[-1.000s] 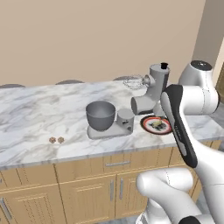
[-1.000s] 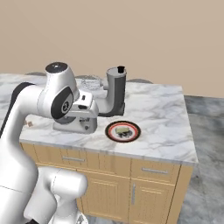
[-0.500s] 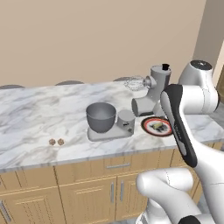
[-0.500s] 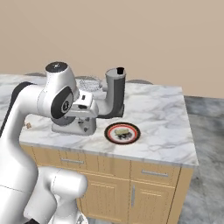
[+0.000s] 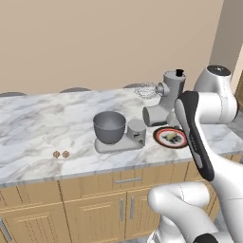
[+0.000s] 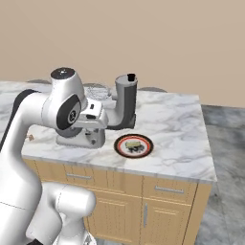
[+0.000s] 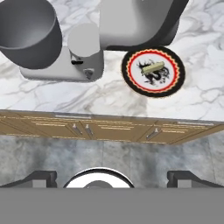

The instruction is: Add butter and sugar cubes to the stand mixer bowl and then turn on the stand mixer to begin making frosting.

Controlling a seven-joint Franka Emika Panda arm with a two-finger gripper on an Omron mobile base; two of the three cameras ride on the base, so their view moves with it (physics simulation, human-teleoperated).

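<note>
- A plain tan wall (image 5: 95,42) stood behind the whole scene, with grey floor (image 6: 225,143) showing to the right of the island in the right base view.
- A white and grey marble counter (image 5: 42,128) ran across the island, set on light wood cabinets (image 5: 95,209) with drawers and metal handles.
- The stand mixer (image 5: 135,133) sat toward the front middle of the counter: a flat oblong grey base and a short round column with a small dark switch on its front. Its boxy head (image 5: 166,97) was tilted up and back, with a wire whisk (image 5: 146,90) sticking out over the counter behind.
- The stand mixer bowl (image 5: 109,126), deep and grey, stood upright on the left end of the mixer base. From the hand view its inside looked bare, though its bottom was not fully shown.
- A flat round plate (image 7: 152,71) with a red rim and a dark pattern lay on the counter just right of the mixer base, apart from it.
- The butter (image 7: 152,68), a small pale yellow block, lay on that plate near its middle.
- The sugar cubes (image 5: 61,154), two tiny tan-brown pieces side by side, rested on the bare marble near the front edge, well left of the bowl.
- The gripper (image 7: 112,175) hung high above the floor in front of the cabinets, looking down on the counter edge, its jaws spread wide with nothing between them.
</note>
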